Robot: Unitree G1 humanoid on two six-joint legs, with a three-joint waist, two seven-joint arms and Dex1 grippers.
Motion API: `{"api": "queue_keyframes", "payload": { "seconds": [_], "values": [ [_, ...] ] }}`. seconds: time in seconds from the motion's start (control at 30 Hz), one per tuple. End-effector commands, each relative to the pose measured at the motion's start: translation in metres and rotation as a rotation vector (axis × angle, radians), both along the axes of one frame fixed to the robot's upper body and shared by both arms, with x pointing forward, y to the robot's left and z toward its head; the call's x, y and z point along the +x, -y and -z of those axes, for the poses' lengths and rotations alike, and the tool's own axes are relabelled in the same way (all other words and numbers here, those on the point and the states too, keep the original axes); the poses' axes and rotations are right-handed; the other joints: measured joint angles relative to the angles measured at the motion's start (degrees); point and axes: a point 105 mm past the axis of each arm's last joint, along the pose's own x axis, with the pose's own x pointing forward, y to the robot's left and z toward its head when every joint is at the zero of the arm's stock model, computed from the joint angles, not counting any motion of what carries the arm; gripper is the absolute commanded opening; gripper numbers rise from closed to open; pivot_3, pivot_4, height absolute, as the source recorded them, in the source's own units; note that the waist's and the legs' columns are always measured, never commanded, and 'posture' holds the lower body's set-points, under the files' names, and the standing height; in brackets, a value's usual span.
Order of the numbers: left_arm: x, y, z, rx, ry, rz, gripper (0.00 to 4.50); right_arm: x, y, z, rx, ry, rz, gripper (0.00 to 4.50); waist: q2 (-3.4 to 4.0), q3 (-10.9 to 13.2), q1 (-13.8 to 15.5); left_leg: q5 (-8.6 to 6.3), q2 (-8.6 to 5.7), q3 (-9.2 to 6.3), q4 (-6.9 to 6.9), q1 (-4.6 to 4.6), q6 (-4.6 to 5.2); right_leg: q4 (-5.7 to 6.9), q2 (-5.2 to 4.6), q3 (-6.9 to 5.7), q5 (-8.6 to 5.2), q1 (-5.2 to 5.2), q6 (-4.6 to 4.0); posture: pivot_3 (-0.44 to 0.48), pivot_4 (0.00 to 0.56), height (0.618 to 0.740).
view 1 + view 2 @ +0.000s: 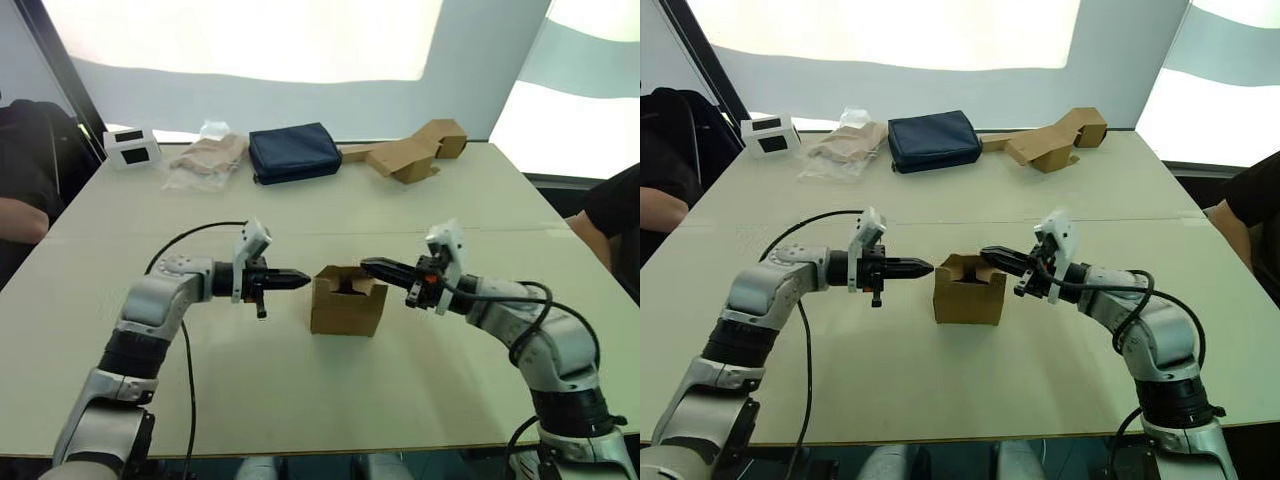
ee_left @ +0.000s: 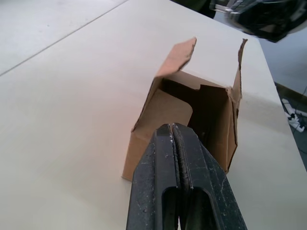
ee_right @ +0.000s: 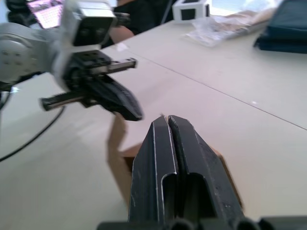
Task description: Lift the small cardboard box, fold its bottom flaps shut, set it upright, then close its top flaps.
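Note:
The small cardboard box point(image 1: 347, 303) stands on the table point(image 1: 300, 390) between my two grippers, its open side facing up. Two top flaps point(image 2: 180, 55) stick up at the rim, and other flaps lean inward over the dark opening. The bottom flaps are hidden beneath it. My left gripper point(image 1: 306, 280) is shut with nothing in it, its tip just short of the box's left upper edge. My right gripper point(image 1: 364, 264) is also shut and empty, its tip reaching over the box's right rim above the opening. The right wrist view looks past those shut fingers point(image 3: 167, 143) at the left gripper point(image 3: 120, 103).
Along the far edge lie a white device point(image 1: 132, 147), a clear bag of tan material point(image 1: 207, 158), a navy pouch point(image 1: 294, 152) and a bent tan cardboard piece point(image 1: 410, 152). A person's arm point(image 1: 20, 218) rests at the left edge; another person point(image 1: 612, 215) sits at the right.

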Motion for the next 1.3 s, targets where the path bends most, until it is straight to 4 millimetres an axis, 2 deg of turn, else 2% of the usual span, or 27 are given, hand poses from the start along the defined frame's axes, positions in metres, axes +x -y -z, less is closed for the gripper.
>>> {"api": "queue_keyframes", "payload": {
  "seconds": [0.03,0.13,0.27,0.4,0.53,0.63,0.73,0.9,0.97,1.13,1.23,1.3],
  "values": [
    [0.017,0.004,-0.007,-0.026,0.037,-0.016,0.02,-0.021,-0.009,-0.006,-0.036,0.006,-0.105,0.0,0.0,0.0,0.0,0.0,-0.01,0.01,0.0,0.0,0.0,-0.02,0.0,0.0,0.0,0.01,-0.01,0.0,0.15,0.74],
    [0.035,0.014,-0.009,-0.082,0.022,-0.038,0.02,-0.03,-0.014,0.004,-0.079,-0.026,-0.149,0.0,-0.08,0.0,0.3,0.0,-0.06,-0.01,0.03,-0.04,0.0,-0.06,-0.04,-0.05,-0.01,0.02,-0.01,0.0,0.15,0.74],
    [0.048,0.033,0.002,-0.068,0.005,-0.018,0.02,-0.03,-0.02,0.024,-0.141,-0.042,-0.151,0.0,-0.09,0.1,0.0,0.0,-0.11,0.03,0.04,-0.21,0.01,-0.14,-0.04,-0.04,0.0,-0.1,0.0,0.0,0.15,0.74],
    [0.045,0.047,0.013,-0.037,-0.02,0.055,0.02,-0.022,-0.023,0.031,-0.144,-0.045,-0.132,0.0,-0.09,0.0,-0.1,0.01,-0.12,0.05,0.11,-0.84,0.0,0.03,0.06,0.01,0.13,-0.85,0.22,0.0,0.15,0.74],
    [0.039,0.055,0.021,-0.014,-0.04,0.118,0.02,-0.01,-0.024,0.036,-0.148,-0.041,-0.106,0.0,-0.09,0.1,-0.1,0.0,-0.08,0.05,0.07,-0.87,0.01,0.07,0.16,-0.03,0.14,-0.93,0.25,0.0,0.15,0.74],
    [0.036,0.055,0.024,-0.012,-0.048,0.139,0.02,-0.002,-0.024,0.041,-0.158,-0.049,-0.083,0.0,-0.09,0.1,-0.1,0.0,-0.07,0.04,0.06,-0.87,0.01,0.07,0.16,-0.04,0.14,-0.93,0.24,0.0,0.15,0.74],
    [0.032,0.053,0.028,-0.008,-0.06,0.153,0.02,0.005,-0.023,0.054,-0.209,-0.07,-0.059,0.0,-0.09,0.1,-0.1,0.0,-0.08,0.03,0.07,-0.87,0.01,0.07,0.13,-0.01,0.14,-0.93,0.24,0.0,0.15,0.74],
    [0.03,0.047,0.032,0.006,-0.065,0.146,0.02,0.006,-0.022,0.073,-0.293,-0.081,-0.069,0.0,-0.09,0.0,-0.1,0.0,-0.08,0.02,0.08,-0.87,0.01,0.07,0.13,-0.01,0.14,-0.93,0.24,0.0,0.15,0.74],
    [0.031,0.042,0.024,-0.019,-0.052,0.125,0.02,0.006,-0.022,0.072,-0.281,-0.081,-0.068,0.0,-0.09,0.0,-0.1,0.0,-0.08,0.01,0.08,-0.86,0.01,0.07,0.14,-0.02,0.14,-0.92,0.24,0.0,0.15,0.74],
    [0.023,0.037,-0.012,-0.1,-0.018,0.142,0.02,0.008,-0.02,0.064,-0.234,-0.08,-0.056,0.0,-0.09,0.0,-0.1,0.0,-0.06,0.0,0.08,-0.86,0.01,0.08,0.13,-0.01,0.14,-0.9,0.24,0.0,0.15,0.74],
    [0.014,0.031,-0.024,-0.108,0.002,0.157,0.02,0.01,-0.02,0.06,-0.211,-0.08,-0.051,0.0,-0.08,0.0,-0.1,0.0,-0.05,-0.01,0.08,-0.85,0.01,0.09,0.12,-0.01,0.14,-0.89,0.25,0.0,0.15,0.74],
    [0.0,0.025,-0.033,-0.119,-0.011,0.184,0.02,0.01,-0.021,0.057,-0.189,-0.092,-0.051,0.0,-0.08,0.0,-0.1,0.0,-0.05,-0.01,0.08,-0.85,0.01,0.09,0.12,-0.01,0.14,-0.89,0.25,0.0,0.15,0.74]
  ]
}}
